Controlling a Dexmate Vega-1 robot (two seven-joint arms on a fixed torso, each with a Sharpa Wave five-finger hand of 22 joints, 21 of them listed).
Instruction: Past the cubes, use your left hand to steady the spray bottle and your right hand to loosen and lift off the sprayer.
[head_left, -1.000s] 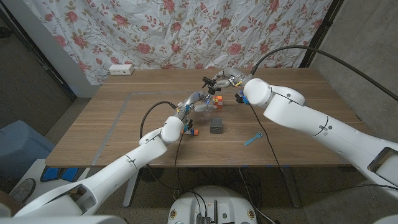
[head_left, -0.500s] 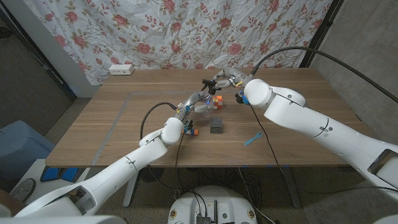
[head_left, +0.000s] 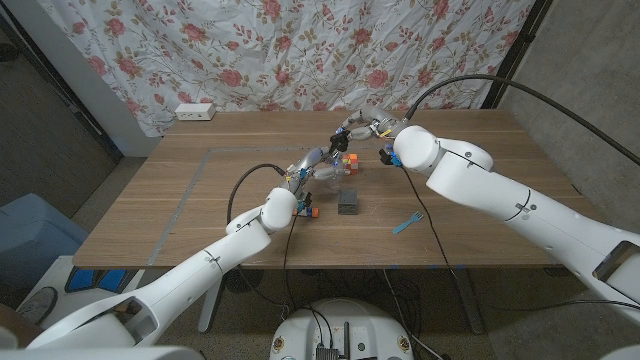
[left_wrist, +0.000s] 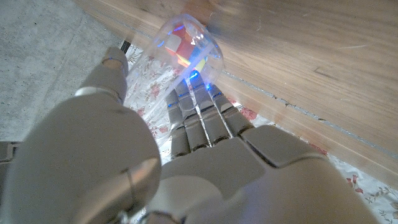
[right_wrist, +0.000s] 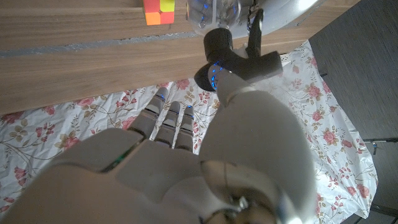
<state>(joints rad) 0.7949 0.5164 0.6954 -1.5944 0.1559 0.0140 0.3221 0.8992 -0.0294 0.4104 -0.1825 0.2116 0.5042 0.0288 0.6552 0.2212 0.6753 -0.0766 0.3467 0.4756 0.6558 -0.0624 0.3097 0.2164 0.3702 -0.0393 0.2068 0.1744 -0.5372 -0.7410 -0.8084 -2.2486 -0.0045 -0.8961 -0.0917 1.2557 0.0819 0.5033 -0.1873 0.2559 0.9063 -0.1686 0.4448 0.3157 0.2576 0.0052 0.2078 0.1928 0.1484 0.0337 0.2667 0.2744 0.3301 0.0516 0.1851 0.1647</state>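
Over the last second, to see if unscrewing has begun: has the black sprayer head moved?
Yes, slightly. In the head view the black sprayer has turned a little at the bottle's neck.

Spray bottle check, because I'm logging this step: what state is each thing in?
spray bottle: clear, gripped by the left hand.
sprayer: black, at the bottle's neck, touched by the right thumb.
colour cube: resting on the table.
dark cube: resting, untouched.
blue strip: lying flat.
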